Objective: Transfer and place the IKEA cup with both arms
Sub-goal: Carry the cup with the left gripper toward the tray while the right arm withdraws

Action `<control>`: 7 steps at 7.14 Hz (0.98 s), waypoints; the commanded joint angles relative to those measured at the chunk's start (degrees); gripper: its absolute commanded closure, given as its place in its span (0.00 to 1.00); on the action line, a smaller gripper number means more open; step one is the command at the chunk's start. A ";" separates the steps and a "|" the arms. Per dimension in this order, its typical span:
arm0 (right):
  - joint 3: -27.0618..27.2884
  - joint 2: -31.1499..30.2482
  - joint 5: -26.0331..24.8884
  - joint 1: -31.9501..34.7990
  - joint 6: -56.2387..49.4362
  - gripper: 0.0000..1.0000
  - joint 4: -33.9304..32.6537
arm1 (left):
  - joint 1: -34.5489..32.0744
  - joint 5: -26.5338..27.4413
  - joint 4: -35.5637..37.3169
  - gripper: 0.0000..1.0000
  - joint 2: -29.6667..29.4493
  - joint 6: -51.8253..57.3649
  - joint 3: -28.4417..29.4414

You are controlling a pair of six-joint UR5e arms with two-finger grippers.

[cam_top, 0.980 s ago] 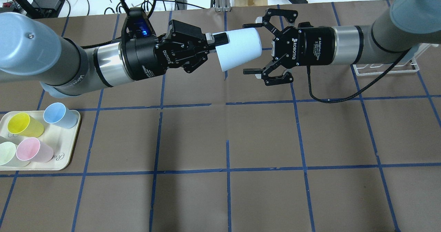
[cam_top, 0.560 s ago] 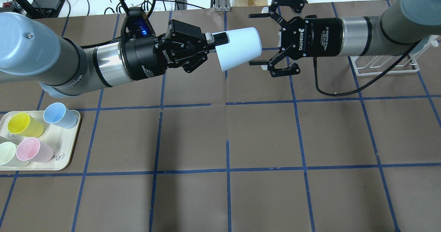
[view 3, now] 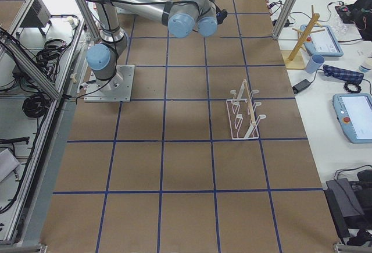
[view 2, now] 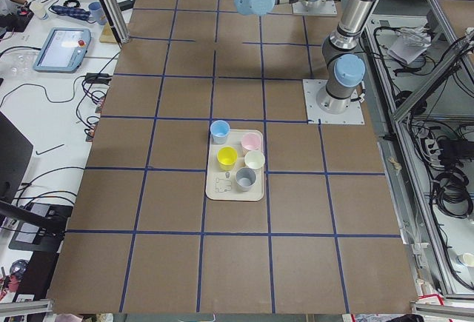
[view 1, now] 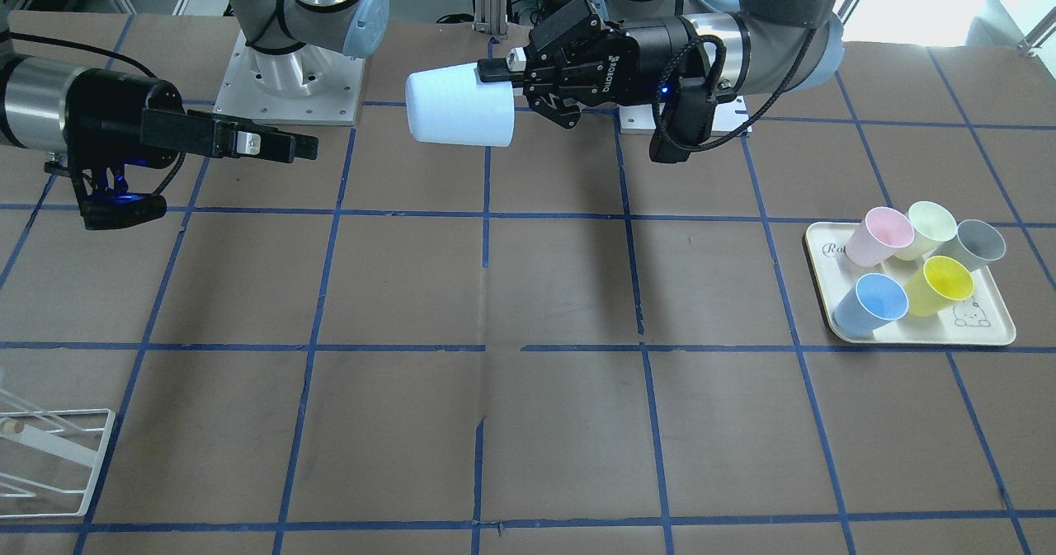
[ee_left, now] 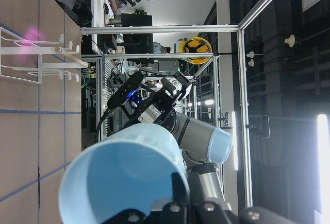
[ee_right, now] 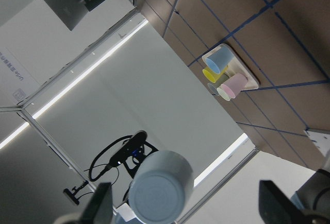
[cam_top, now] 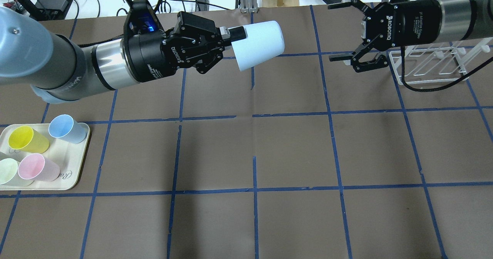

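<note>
The pale icy-blue IKEA cup (cam_top: 258, 45) lies level in the air over the far middle of the table, base pointing right. It also shows in the front-facing view (view 1: 458, 107). My left gripper (cam_top: 238, 34) is shut on its rim, and the left wrist view shows the cup's open mouth (ee_left: 124, 177). My right gripper (cam_top: 330, 32) is open and empty, well to the right of the cup's base and facing it. It also shows in the front-facing view (view 1: 301, 147). The right wrist view shows the cup's base (ee_right: 160, 193) between the spread fingers (ee_right: 100, 208).
A cream tray (cam_top: 77, 166) at the near left holds a periwinkle-blue cup (cam_top: 65, 128), a yellow cup (cam_top: 27, 139), a pink cup (cam_top: 36, 166) and others. A white wire rack (cam_top: 431, 66) stands under my right arm. Cables and gear lie beyond the far edge.
My right gripper has pulled back to the right and farther away from the cup, still open. My left gripper has shifted the cup slightly left and toward the far edge.
</note>
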 commanded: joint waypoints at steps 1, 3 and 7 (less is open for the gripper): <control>-0.51 -2.27 -16.30 -0.28 8.33 0.00 -13.99 | 6.67 11.07 0.01 1.00 -0.09 -3.53 3.39; 0.19 -8.06 -33.28 0.16 20.21 0.00 -24.07 | 15.38 25.83 5.51 1.00 -0.70 -3.52 3.75; 0.19 -15.47 -58.18 2.52 23.31 0.00 -31.26 | 19.81 57.28 36.12 1.00 -0.44 -25.68 3.14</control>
